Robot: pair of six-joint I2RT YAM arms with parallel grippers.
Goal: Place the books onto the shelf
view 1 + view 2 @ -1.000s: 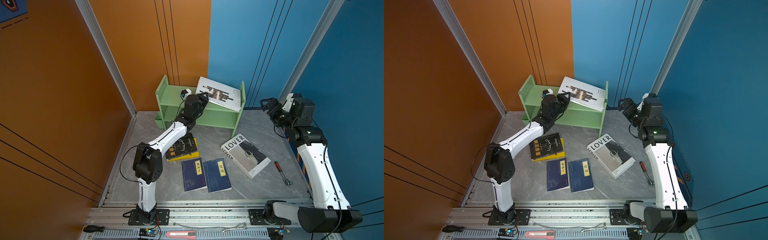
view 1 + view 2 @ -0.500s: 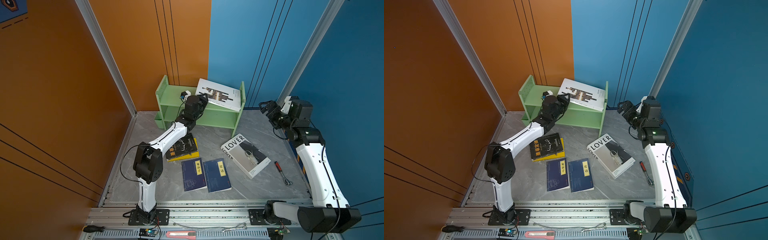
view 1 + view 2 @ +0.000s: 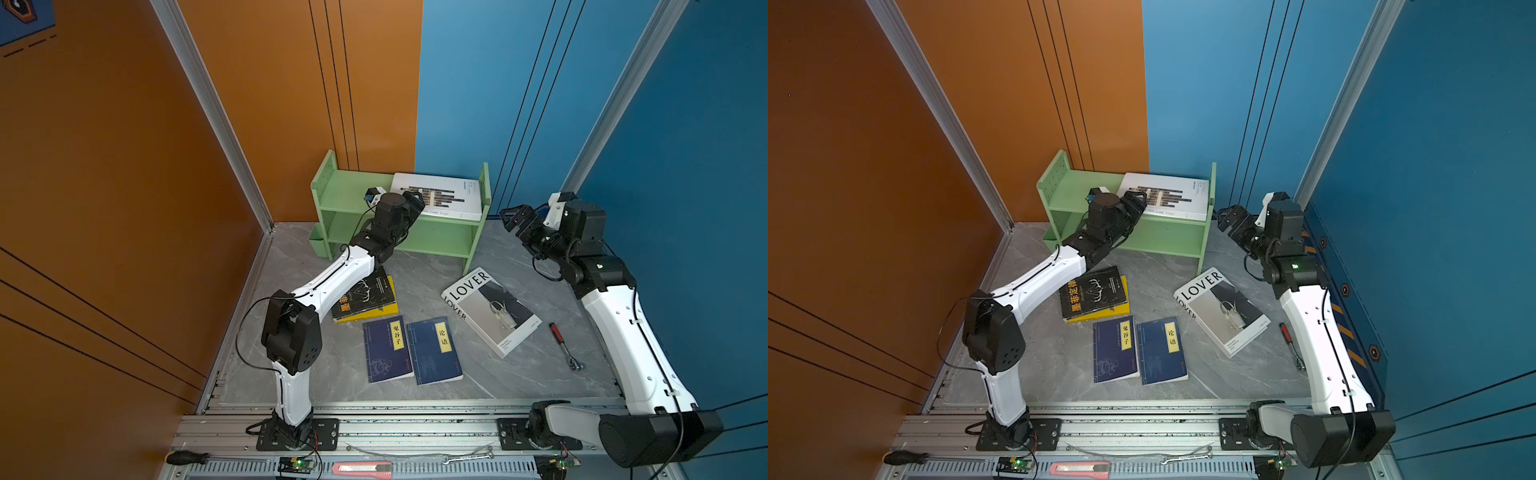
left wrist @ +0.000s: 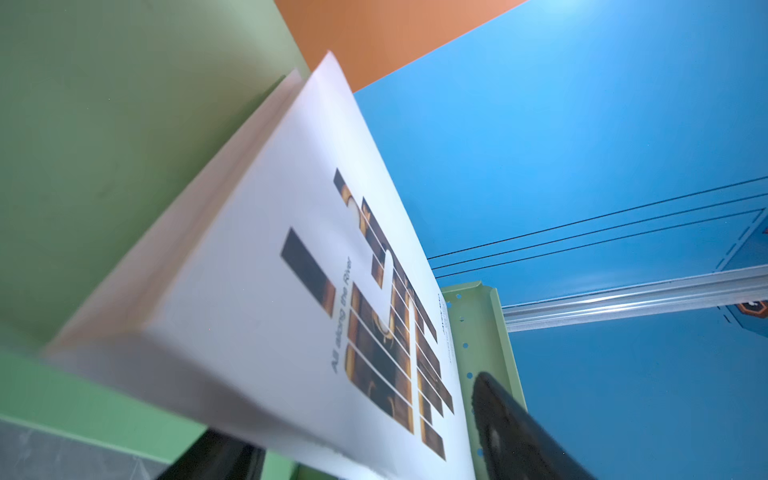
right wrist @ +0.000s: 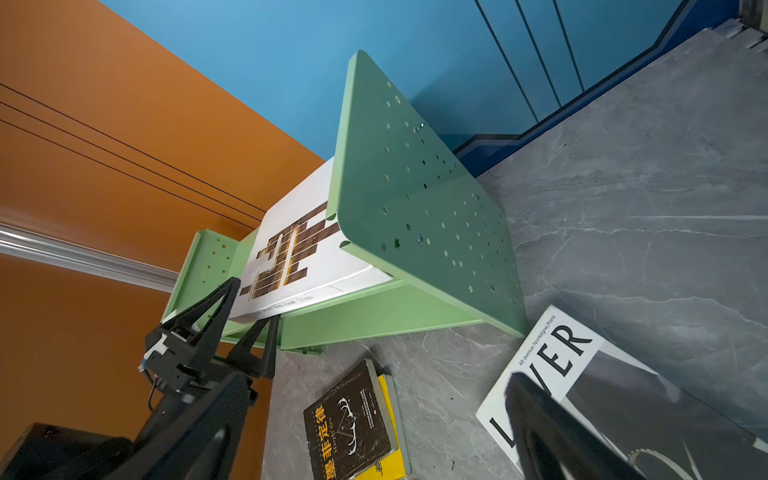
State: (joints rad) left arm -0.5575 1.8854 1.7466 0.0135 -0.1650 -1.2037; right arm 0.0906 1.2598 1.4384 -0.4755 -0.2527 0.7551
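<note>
The white black-barred book (image 3: 440,197) (image 3: 1167,195) (image 5: 299,257) lies on the top tier of the pale green shelf (image 3: 345,195) (image 5: 415,187), against its right side panel. My left gripper (image 3: 415,199) (image 4: 357,415) is open astride the book's (image 4: 291,291) front left corner, one finger above and one below. On the table lie the LOVER book (image 3: 490,311) (image 5: 582,374), a black book (image 3: 365,295) (image 5: 349,428) stacked on a yellow one (image 3: 365,318), and two navy books (image 3: 386,349) (image 3: 434,351). My right gripper (image 3: 513,218) (image 5: 378,382) hangs open and empty right of the shelf.
A little green cup (image 3: 318,245) hangs on the shelf's left side. A red-handled ratchet (image 3: 563,345) lies by the right arm. On the front rail are a screwdriver (image 3: 187,457), a red utility knife (image 3: 361,468) and a spanner (image 3: 465,457). Walls close in behind the shelf.
The barred book has dropped from a tilt to lie flat on the top tier. My left gripper has opened off it. The right gripper has sunk a little.
</note>
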